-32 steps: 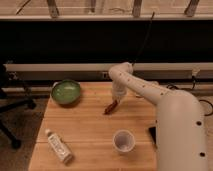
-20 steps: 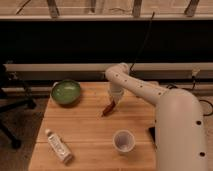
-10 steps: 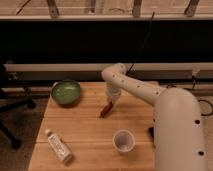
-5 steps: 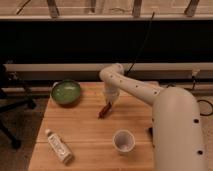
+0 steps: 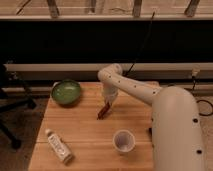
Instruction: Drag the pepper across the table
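The pepper (image 5: 103, 111) is a slim red-orange chili lying tilted on the light wooden table (image 5: 85, 131), near its middle. My gripper (image 5: 107, 104) hangs from the white arm that reaches in from the right and sits right over the pepper's upper end, touching or holding it. The pepper's pointed lower end sticks out to the lower left of the gripper.
A green bowl (image 5: 66, 92) stands at the table's back left. A white bottle (image 5: 59, 146) lies at the front left. A white cup (image 5: 124, 141) stands at the front, right of centre. The robot's white body (image 5: 175, 130) fills the right side. A dark chair (image 5: 10, 100) is at far left.
My gripper has moved slowly to the left across the table, and the pepper has moved left with it.
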Controlling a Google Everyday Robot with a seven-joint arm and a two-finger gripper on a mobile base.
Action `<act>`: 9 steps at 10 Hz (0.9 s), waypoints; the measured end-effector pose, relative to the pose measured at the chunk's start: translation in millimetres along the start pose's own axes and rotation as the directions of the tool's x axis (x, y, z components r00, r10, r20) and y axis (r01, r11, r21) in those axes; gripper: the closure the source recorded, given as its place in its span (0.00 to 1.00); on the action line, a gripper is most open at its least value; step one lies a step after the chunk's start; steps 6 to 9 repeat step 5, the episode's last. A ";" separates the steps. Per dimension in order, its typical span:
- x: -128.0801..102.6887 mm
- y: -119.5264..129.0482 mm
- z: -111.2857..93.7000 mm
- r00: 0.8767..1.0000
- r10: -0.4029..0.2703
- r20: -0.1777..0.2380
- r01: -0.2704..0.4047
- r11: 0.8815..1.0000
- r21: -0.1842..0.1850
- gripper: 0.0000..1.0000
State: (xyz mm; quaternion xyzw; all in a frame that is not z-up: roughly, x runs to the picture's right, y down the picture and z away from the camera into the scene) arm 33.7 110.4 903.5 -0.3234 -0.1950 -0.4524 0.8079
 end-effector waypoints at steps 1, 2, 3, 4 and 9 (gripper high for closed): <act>-2.2 -0.8 0.2 1.000 -0.005 0.001 0.005 1.000 -0.001 1.00; -4.6 -3.2 -0.1 1.000 -0.011 0.002 0.011 1.000 -0.001 1.00; -6.3 -4.9 0.1 1.000 -0.015 0.003 0.015 1.000 -0.001 1.00; -6.6 -4.1 0.2 1.000 -0.015 0.003 0.015 1.000 -0.001 1.00; -7.1 -3.7 0.0 1.000 -0.016 0.003 0.016 1.000 -0.001 1.00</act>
